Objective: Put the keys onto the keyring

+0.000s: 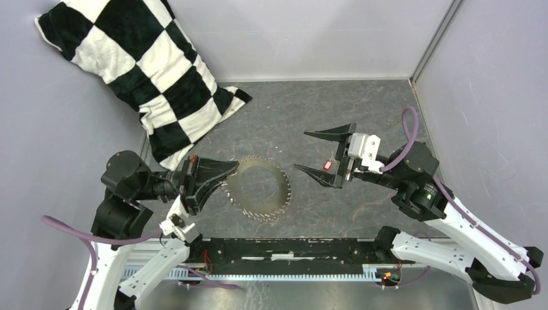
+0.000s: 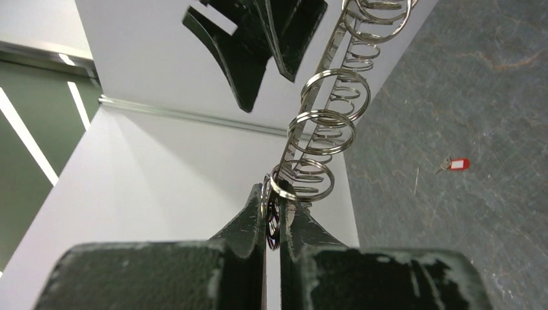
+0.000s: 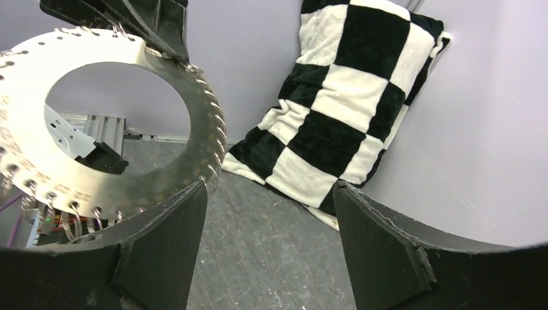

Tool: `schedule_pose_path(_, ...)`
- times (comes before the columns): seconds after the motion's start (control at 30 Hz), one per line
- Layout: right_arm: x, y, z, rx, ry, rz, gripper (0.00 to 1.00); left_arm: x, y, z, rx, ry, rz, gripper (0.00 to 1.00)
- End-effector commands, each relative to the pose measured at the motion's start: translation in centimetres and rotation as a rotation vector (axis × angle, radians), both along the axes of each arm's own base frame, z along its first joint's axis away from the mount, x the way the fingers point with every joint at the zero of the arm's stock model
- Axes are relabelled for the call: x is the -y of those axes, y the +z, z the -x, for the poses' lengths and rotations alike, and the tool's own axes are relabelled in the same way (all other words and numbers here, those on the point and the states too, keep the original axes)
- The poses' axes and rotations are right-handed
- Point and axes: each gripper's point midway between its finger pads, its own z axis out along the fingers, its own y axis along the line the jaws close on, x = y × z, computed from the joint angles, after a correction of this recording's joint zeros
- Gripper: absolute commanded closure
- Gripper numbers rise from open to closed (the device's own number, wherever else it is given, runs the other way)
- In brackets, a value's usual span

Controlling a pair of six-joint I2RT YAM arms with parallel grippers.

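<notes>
Red-tagged keys on table, between right tool's parted fingers

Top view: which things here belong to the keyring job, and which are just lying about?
Job: keyring, gripped at its rim by the left gripper; red-tagged key on the table; right gripper, open.
Lying about: black-and-white checked cushion in the back-left corner.

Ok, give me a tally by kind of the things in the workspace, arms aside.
keyring: 1
red-tagged key: 1
checkered cushion: 1
Total: 3
</notes>
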Motion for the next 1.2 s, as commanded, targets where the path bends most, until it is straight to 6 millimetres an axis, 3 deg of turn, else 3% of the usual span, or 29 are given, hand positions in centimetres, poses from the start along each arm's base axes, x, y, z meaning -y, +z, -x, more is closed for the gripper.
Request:
schedule_pose_path(0.0, 0.9, 2.3, -0.1, 0.029, -0.033, -0.072, 0.21, -0.4, -1.2, -2.1, 0.05, 0.101, -0.075, 0.98)
schedule_pose_path(0.13, 0.8, 2.9, 0.0, 0.041, -0.023, -0.092, 0.22, -0.8, -3.9, -3.2, 0.077, 0.136, -0.179, 0.98)
schedule_pose_path(0.23, 0.6, 2.7, 0.0, 0.036, -0.015, -0.084, 0.21, -0.9, -4.6, -2.9, 0.195, 0.127, -0.198, 0.98)
schedule_pose_path(0.67, -0.7, 2.3, 0.3, 0.033, 0.043, -0.05, 0.22, -0.7, -4.8, -2.4, 0.242, 0.101, -0.196, 0.98)
schedule_pose_path(1.03, -1.9, 2.1, 0.3, 0.041, 0.078, -0.023, 0.22, -0.7, -4.4, -2.1, 0.202, 0.093, -0.181, 0.98)
schedule_pose_path(1.17, -2.1, 2.1, 0.2, 0.043, 0.087, -0.018, 0.22, -0.7, -4.5, -2.3, 0.108, 0.104, -0.174, 0.98)
